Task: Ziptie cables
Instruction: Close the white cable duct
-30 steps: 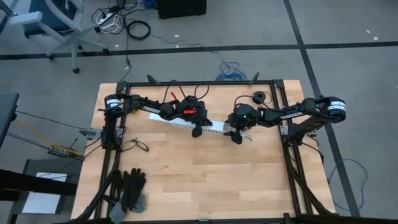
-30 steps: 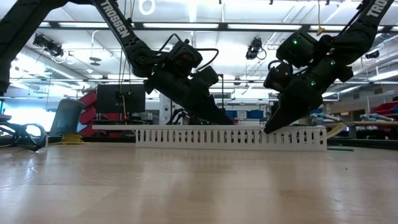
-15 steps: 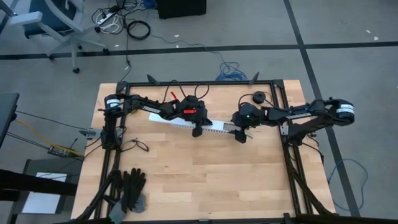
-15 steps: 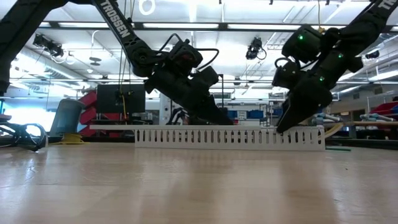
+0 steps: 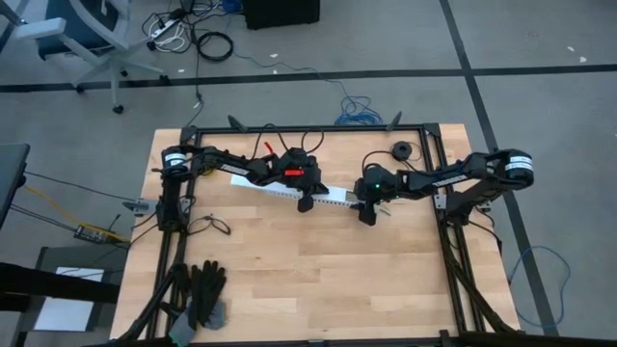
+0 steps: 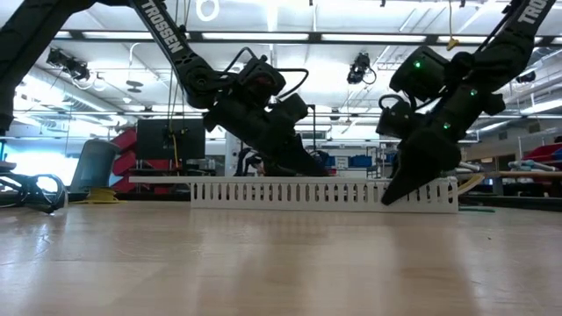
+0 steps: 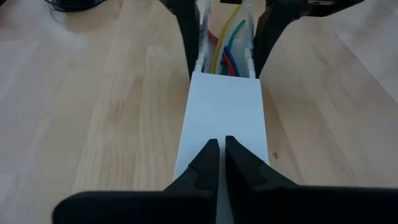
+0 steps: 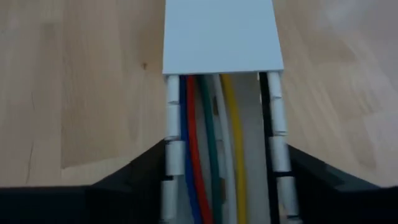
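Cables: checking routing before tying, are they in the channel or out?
In: the cables run between the channel walls and under its lid.

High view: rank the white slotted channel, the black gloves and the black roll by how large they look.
1. white slotted channel, longest though partly covered by the arms
2. black gloves
3. black roll, clearly smallest

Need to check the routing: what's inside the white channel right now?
Inside the channel, cables run lengthwise: blue, red, green, white and yellow. A flat white cover hides them farther along, so their far ends cannot be seen.
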{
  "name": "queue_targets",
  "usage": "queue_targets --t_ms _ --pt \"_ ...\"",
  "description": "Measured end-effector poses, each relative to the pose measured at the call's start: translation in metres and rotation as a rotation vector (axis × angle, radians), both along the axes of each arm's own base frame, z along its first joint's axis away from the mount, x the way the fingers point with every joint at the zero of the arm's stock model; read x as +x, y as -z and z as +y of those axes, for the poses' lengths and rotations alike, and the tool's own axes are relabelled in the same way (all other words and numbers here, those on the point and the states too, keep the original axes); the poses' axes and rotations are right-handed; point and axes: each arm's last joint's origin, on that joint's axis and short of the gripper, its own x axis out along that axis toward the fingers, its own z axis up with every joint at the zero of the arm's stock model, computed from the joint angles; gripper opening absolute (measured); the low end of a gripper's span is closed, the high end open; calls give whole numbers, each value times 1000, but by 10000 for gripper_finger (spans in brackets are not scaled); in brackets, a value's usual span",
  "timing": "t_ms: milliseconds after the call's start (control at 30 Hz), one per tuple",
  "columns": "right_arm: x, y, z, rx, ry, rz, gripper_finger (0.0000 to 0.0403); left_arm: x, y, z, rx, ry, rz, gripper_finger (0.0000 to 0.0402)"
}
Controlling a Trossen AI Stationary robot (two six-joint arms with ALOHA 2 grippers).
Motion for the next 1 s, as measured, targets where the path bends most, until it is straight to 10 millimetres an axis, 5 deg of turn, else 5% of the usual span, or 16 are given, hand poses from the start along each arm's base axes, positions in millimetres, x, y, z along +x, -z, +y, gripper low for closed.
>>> queue_targets --t_ms 133,267,767,1000 --pt "1 -1 0 -8 5 -12 172 0 0 0 1 -1 -5 0" --pt "3 -2 -1 -20 0 -37 160 2 -2 1 6 -1 -21 0" --pt "5 -3 -1 -32 -8 -60 183 37 8 -4 -18 49 -65 0" --pt "5 -4 -4 -25 -7 -74 254 43 2 -4 -7 65 -86 0"
